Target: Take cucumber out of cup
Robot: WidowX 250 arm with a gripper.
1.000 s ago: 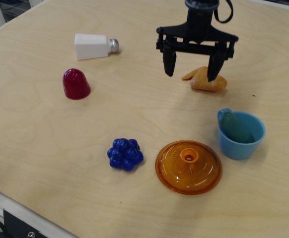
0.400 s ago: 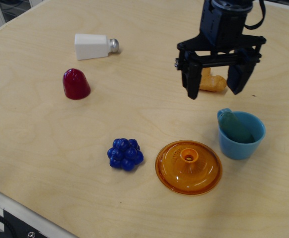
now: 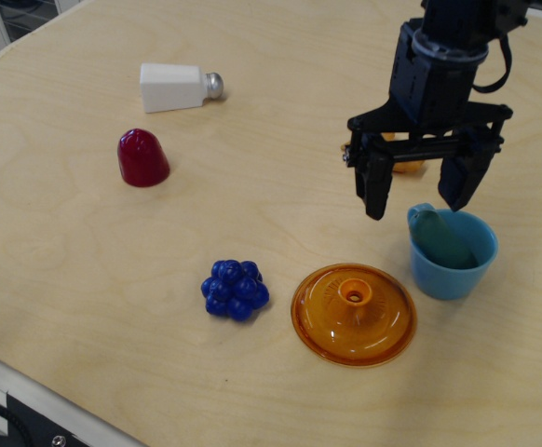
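Nearest the camera on the tabletop [image 3: 85, 307] lies the orange domed lid [image 3: 353, 314], with the knobbly blue berry cluster [image 3: 235, 290] at its 9 o'clock. Just beyond the lid, toward 2 o'clock, stands the cup [image 3: 453, 253], and the cucumber [image 3: 438, 237] leans inside it, lower end down in the bowl and upper end propped on the rim near the small handle at about 10 o'clock. Its long axis therefore runs from the 10 o'clock rim down toward 4 o'clock. The gripper [image 3: 417, 197] hangs above and just behind the cup with its 2 fingers [image 3: 375, 194] spread wide apart and holding nothing. The propped end of the cucumber lies just below the gap between them and a little toward 4 o'clock from its middle, so the next move looks like a short shift that way and a descent, with the fingers closing across the slanted body and not along it. Behind the fingers an orange-tan item [image 3: 403, 164] shows only partly. Farther off, at 11 o'clock from the berry cluster, sit the dark red dome [image 3: 142, 157] and, beyond it, the white shaker [image 3: 180, 87] lying on its side.
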